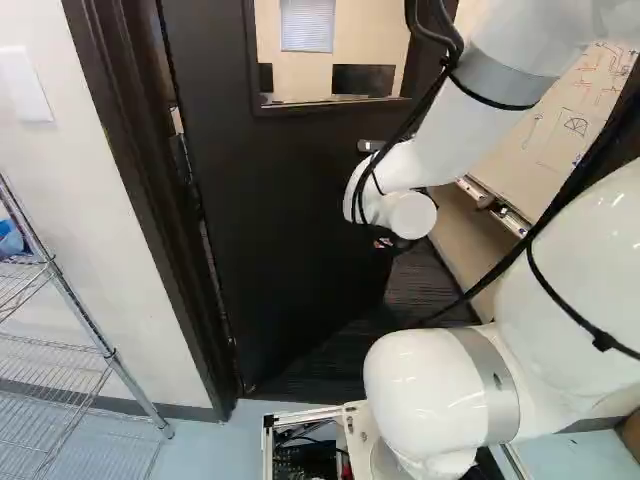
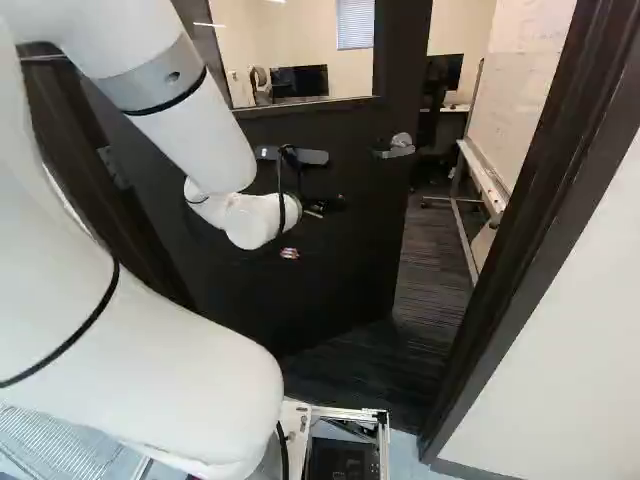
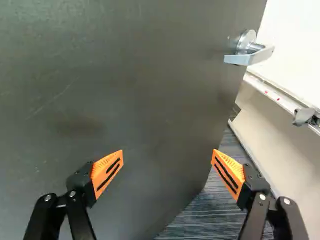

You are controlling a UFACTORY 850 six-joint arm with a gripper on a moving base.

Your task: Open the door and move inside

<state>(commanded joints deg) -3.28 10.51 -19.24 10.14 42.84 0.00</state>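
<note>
Door [image 2: 345, 255] stands ajar, carpet [image 2: 430, 265] showing between free edge [image 2: 399, 240] and frame [image 2: 545, 220], hand [image 2: 326, 204] spread open.

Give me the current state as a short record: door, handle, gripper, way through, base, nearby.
door: partly open, swung away from the base
handle: on the door near its free edge, not in the grip
gripper: open, nothing between its fingers, facing the door; contact cannot be told
way through: gap between the door's free edge and the door frame at the right of the right base view
beyond: dark carpet, whiteboard
base: front on the pale floor, not yet through
nearby: wire rack left of the doorway
</note>
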